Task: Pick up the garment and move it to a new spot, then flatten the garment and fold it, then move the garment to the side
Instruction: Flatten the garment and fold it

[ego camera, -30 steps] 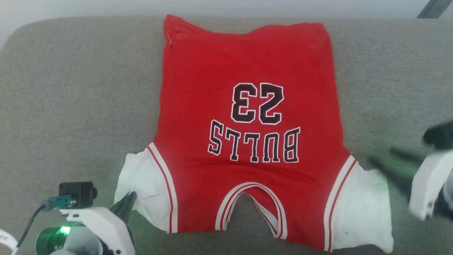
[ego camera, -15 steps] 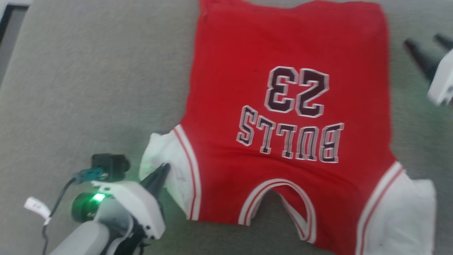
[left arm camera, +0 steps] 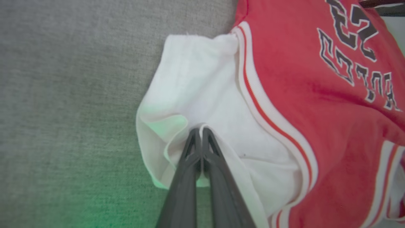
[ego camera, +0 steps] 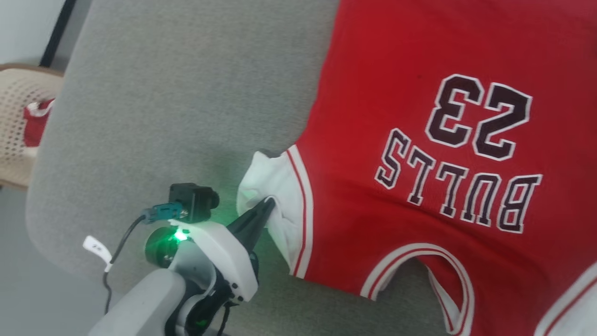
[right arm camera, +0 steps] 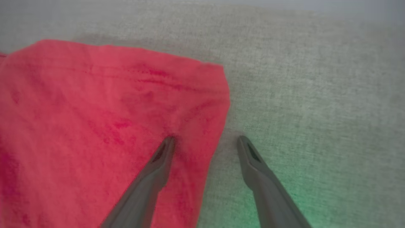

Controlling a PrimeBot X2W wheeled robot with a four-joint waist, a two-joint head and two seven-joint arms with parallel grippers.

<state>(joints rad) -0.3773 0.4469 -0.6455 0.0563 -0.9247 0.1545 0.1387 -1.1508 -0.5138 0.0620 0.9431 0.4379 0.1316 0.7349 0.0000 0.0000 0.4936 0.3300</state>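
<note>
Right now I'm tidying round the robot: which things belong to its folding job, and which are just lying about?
In the job: the garment; left gripper, shut on its white sleeve; right gripper, open at its red edge; grey cushion under it.
Lying about: beige woven basket; red-and-white cloth at it.

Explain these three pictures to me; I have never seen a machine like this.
It is a two-armed robot; each arm ends in a two-fingered tool. One picture looks down from its head; the other two look along each tool from the wrists. On a grey cushion lies the garment, a red "BULLS 23" jersey, spread flat. The left tool is shut, pinching the white sleeve. The right tool is open, its fingers astride the jersey's red edge, holding nothing.
</note>
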